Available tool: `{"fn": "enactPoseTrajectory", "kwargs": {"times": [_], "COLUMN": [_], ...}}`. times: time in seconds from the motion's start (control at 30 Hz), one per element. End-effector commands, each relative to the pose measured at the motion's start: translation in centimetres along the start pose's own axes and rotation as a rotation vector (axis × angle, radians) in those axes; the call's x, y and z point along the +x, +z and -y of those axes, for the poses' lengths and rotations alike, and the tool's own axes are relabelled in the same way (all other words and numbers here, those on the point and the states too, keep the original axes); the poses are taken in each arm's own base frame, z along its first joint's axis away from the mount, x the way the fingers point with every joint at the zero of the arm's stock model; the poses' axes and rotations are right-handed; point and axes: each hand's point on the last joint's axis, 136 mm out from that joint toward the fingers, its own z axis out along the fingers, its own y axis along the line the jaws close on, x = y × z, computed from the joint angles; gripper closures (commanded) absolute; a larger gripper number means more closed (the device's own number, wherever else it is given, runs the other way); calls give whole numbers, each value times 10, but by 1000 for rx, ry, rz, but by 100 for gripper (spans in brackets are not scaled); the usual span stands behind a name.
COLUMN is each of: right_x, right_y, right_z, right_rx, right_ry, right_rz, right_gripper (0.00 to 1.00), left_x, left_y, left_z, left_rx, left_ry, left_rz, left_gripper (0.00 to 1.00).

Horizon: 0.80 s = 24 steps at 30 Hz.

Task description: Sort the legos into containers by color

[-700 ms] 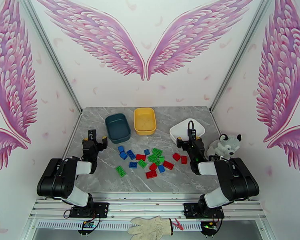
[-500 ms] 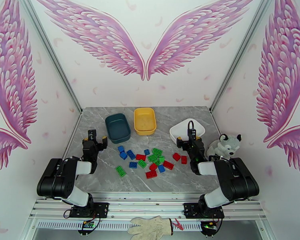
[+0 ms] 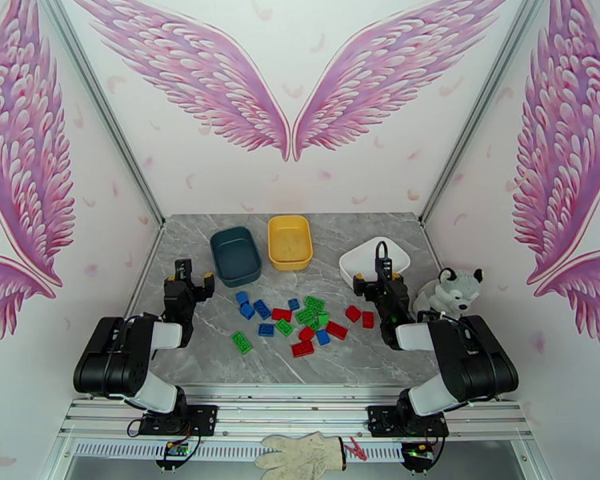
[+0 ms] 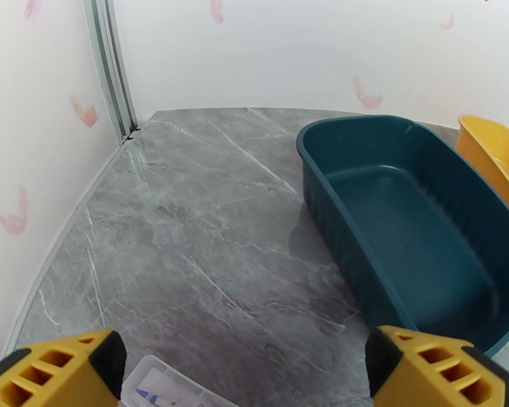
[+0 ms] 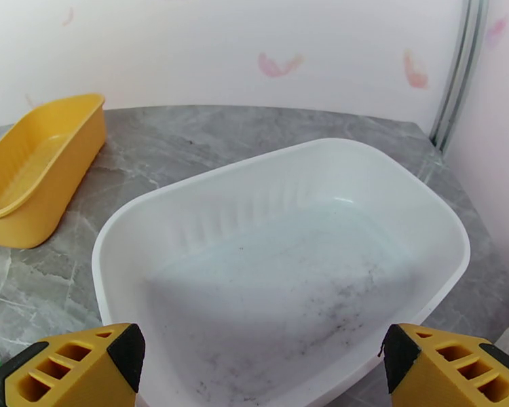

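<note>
Just starting. L tool (image 3: 190,275) & R tool (image 3: 378,271) hanging wide open, holding nothing. Legos (image 3: 296,315) lying mid desk (image 3: 340,362), in front of empty tubs (image 3: 236,258). Next: needing to reach down, pinching one, dropping by color.

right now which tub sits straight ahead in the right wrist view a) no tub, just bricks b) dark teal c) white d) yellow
c, the white tub lies straight ahead in the right wrist view with no bricks in it, and the yellow tub is off at the left edge.
</note>
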Motion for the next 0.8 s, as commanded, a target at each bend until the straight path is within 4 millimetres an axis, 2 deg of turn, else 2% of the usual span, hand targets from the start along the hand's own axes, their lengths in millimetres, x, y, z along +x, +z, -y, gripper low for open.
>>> {"fn": "enactPoseTrajectory", "kwargs": {"times": [0.0,0.77], "right_x": [-4,-4], "right_y": [4,4], "right_z": [0,0], "right_rx": [-9,-9], "right_ry": [9,10], "right_rz": [2,3], "right_gripper": [1,1], "left_x": [-13,-12], "left_y": [1,0], "left_z": [-1,0], "left_rx": [5,3], "left_ry": [-12,-7], "left_rz": [28,25], "left_gripper": [1,1]}}
